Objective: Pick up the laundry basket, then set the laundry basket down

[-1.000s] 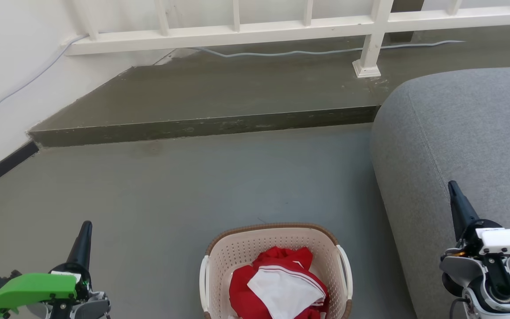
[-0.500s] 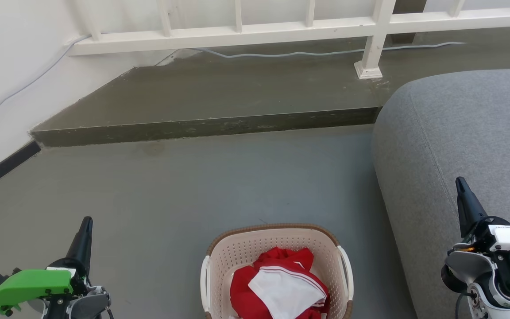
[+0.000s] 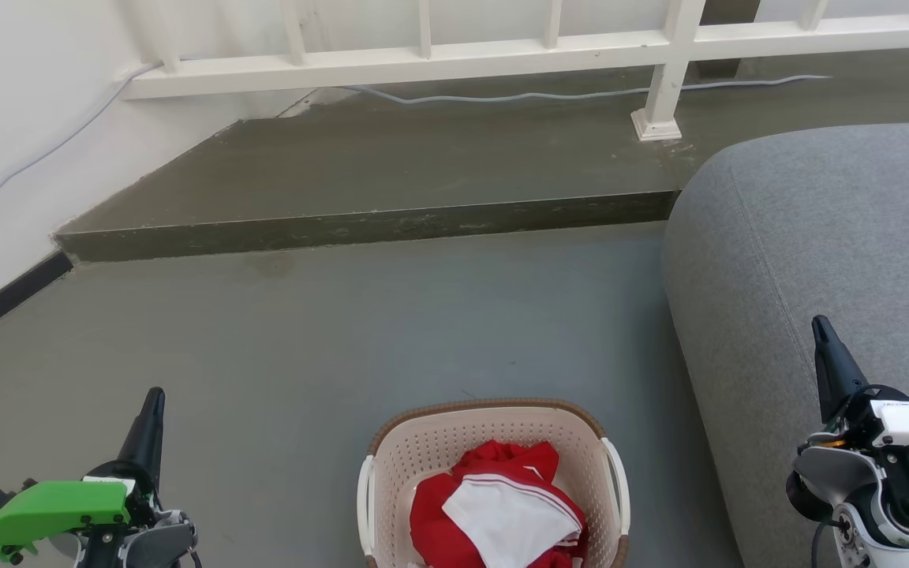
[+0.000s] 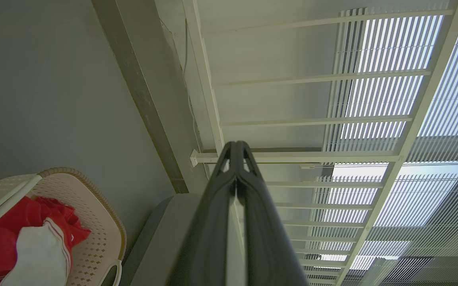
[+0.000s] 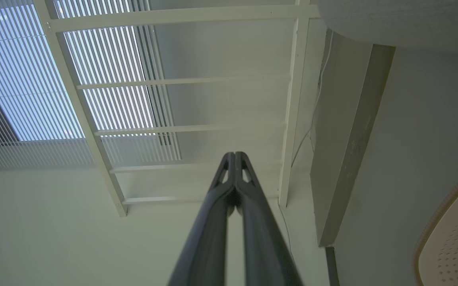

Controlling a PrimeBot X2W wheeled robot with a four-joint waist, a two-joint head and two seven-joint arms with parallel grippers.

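The laundry basket (image 3: 423,446), cream and perforated with a brown woven rim and white side handles, stands on the grey floor at the bottom middle of the head view, holding red and white clothes (image 3: 494,505). It also shows at lower left in the left wrist view, laundry basket (image 4: 105,222), and as a corner at lower right in the right wrist view, laundry basket (image 5: 457,234). My left gripper (image 3: 153,398) hangs well to the basket's left, shut and empty (image 4: 235,145). My right gripper (image 3: 821,327) is far to its right over the sofa, shut and empty (image 5: 235,155).
A grey sofa (image 3: 825,237) fills the right side, close to the basket. A raised concrete step (image 3: 391,225) crosses the floor ahead, with a white railing (image 3: 502,51) and a loose cable (image 3: 565,95) behind it. A white wall (image 3: 5,142) runs along the left.
Since a second ago the whole picture shifted slightly and both grippers sit a little differently in it; over the last half second nothing moved. The basket stays on the floor.
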